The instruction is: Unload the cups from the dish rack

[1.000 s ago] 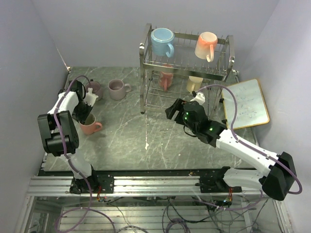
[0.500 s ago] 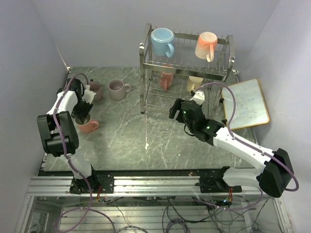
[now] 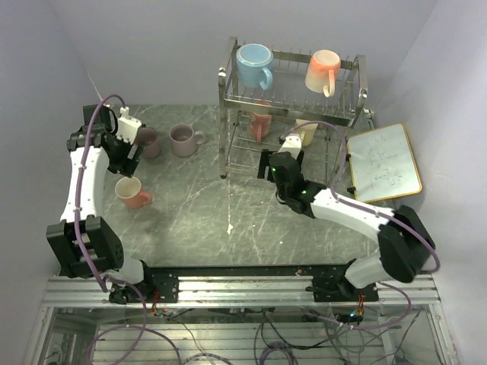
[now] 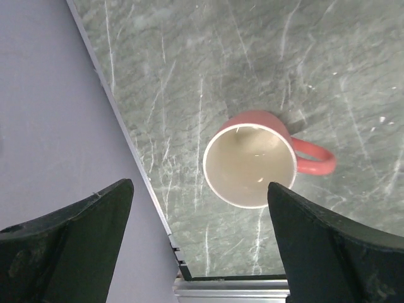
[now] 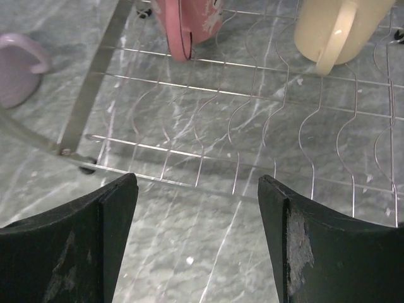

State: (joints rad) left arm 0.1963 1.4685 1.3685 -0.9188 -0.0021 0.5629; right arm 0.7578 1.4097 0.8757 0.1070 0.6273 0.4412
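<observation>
The chrome dish rack [image 3: 228,129] holds a light blue cup [image 3: 255,65] and a peach cup [image 3: 323,71] on its upper tier. On the lower tier are a pink patterned cup [image 3: 261,123] [image 5: 189,22] and a pale yellow cup [image 3: 306,131] [image 5: 341,28]. On the table stand two mauve cups [image 3: 147,141] [image 3: 183,139] and a salmon cup [image 3: 131,192] [image 4: 249,166], upright. My left gripper [image 3: 128,156] [image 4: 201,186] hangs open above the salmon cup, holding nothing. My right gripper [image 3: 268,161] [image 5: 197,178] is open and empty at the front edge of the rack's lower wire shelf [image 5: 252,95].
A gold-framed whiteboard [image 3: 384,162] lies to the right of the rack. The table's left edge and the wall [image 4: 50,126] run close beside the salmon cup. One mauve cup [image 5: 19,69] sits just left of the rack's front post.
My left gripper opened, let go of the salmon cup on the table and lifted away towards the back. My right gripper moved forward to the rack's lower tier.
</observation>
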